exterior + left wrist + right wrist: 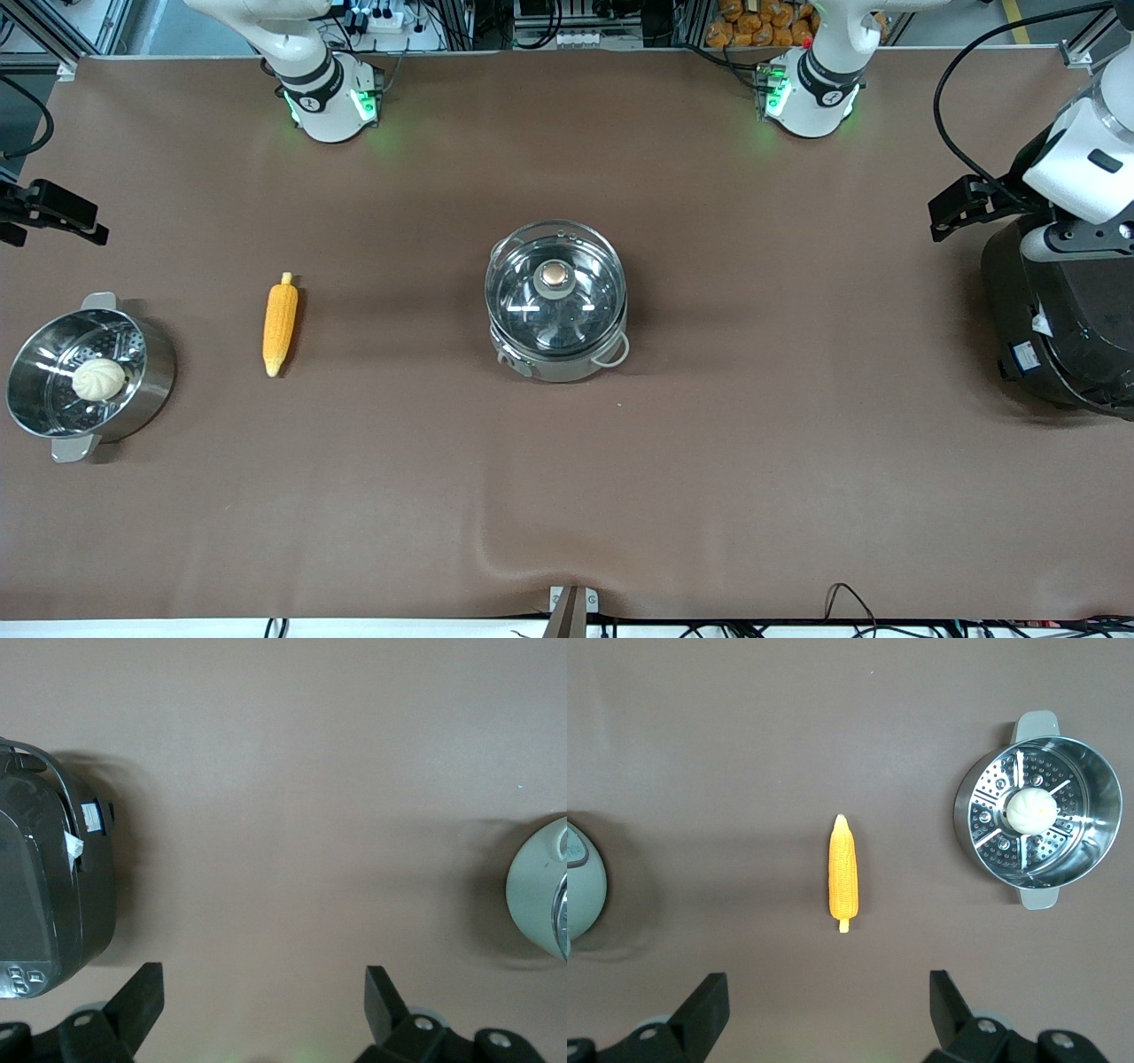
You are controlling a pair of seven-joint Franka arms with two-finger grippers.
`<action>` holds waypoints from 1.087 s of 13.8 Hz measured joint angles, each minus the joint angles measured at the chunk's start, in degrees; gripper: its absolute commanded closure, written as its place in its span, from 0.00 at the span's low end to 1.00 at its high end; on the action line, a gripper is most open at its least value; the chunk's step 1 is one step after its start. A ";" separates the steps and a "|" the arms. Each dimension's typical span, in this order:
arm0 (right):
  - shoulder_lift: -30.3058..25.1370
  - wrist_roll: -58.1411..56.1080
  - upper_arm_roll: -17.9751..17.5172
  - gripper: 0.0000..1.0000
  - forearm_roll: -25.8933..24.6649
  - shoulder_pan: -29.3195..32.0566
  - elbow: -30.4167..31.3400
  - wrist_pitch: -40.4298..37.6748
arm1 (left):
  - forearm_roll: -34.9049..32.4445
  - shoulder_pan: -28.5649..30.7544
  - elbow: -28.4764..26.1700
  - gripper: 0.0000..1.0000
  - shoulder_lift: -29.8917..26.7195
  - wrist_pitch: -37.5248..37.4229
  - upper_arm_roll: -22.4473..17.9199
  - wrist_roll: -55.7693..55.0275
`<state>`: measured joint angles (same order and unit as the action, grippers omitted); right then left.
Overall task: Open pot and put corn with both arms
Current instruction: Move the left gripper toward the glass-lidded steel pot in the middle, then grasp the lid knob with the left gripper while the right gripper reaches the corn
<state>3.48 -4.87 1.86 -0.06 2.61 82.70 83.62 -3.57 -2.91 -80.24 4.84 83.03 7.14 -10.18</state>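
The steel pot [567, 363] stands mid-table with its clear glass lid [580, 310] on; the lid's knob [555, 276] is at its centre. The yellow corn [280, 324] lies flat on the table, toward the right arm's end from the pot. It also shows in the right wrist view [843, 875]. My right gripper [53, 217] hangs open and empty [829, 1005] over the table at the right arm's end. My left gripper [952, 211] hangs open and empty [266, 1001] over the table beside the black cooker. The pot's edge shows in the left wrist view [540, 895].
A steel steamer pot [155, 377] with a white bun [98, 378] on its insert stands at the right arm's end, beside the corn. A large black cooker [1063, 301] stands at the left arm's end. The brown mat [567, 496] has a wrinkle near the front edge.
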 measured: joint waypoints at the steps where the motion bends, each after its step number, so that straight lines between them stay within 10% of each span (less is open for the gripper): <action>1: 0.00 -0.03 0.01 0.00 0.00 0.00 0.00 0.00 | 0.00 0.00 0.00 0.00 0.00 0.00 0.01 0.00; 8: 0.00 -0.20 0.03 0.00 0.00 0.03 0.00 -0.02 | 0.61 -1.51 -0.70 0.00 2.34 0.54 2.75 -0.04; 15: 0.25 0.66 -0.33 0.00 0.92 0.02 2.14 3.22 | 0.66 -18.34 -1.13 0.00 14.99 14.47 5.32 -24.50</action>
<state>3.73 -4.21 1.53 0.86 2.63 84.84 86.84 -2.91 -21.25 -81.36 19.82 97.50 12.47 -34.68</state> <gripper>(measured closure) 0.000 0.000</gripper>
